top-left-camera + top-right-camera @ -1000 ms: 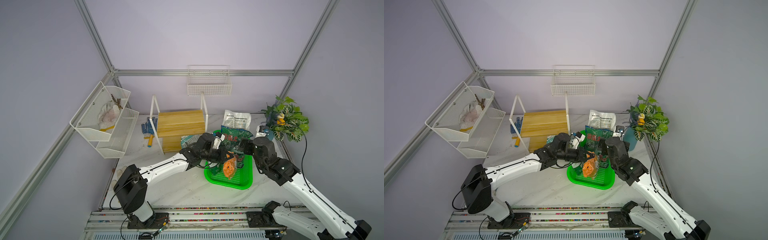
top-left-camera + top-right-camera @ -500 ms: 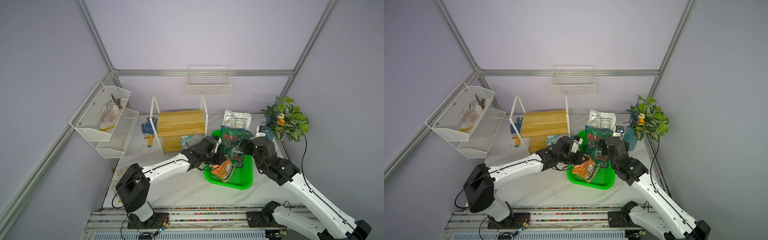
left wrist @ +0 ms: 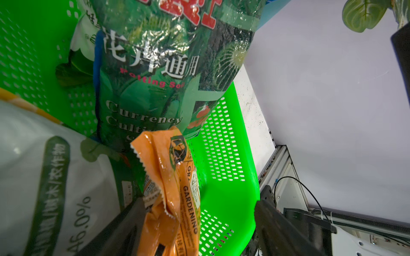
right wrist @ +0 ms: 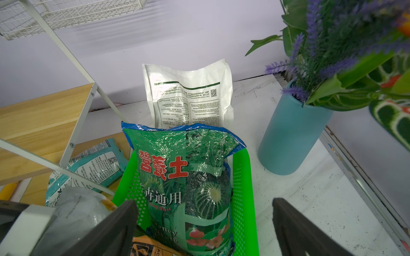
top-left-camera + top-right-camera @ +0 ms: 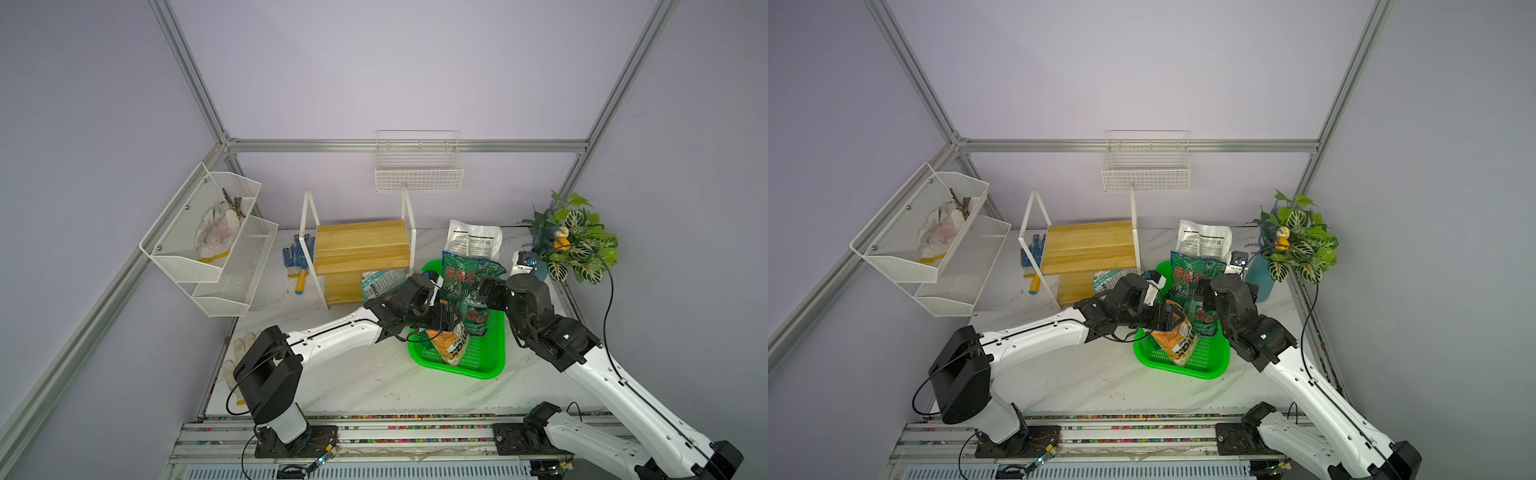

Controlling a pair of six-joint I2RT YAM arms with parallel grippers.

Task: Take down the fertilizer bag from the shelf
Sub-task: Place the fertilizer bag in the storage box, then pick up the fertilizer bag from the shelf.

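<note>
Orange-and-white plastic fertilizer bag (image 5: 448, 341) lay in the green perforated basket (image 5: 482, 365), lower right of centre, off the wooden two-tier shelf (image 5: 360, 246). Left pincer (image 3: 197, 223) released; right pincer (image 4: 205, 223) spread, empty. Task not done yet: a teal-and-white bag is still on the lower tier.

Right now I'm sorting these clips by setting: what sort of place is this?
Probably a mock gardening corner staged in a lab test cell. A potting soil bag stands in a green basket, a potted plant sits in the corner, and plain walls framed by aluminium rails enclose the table.
</note>
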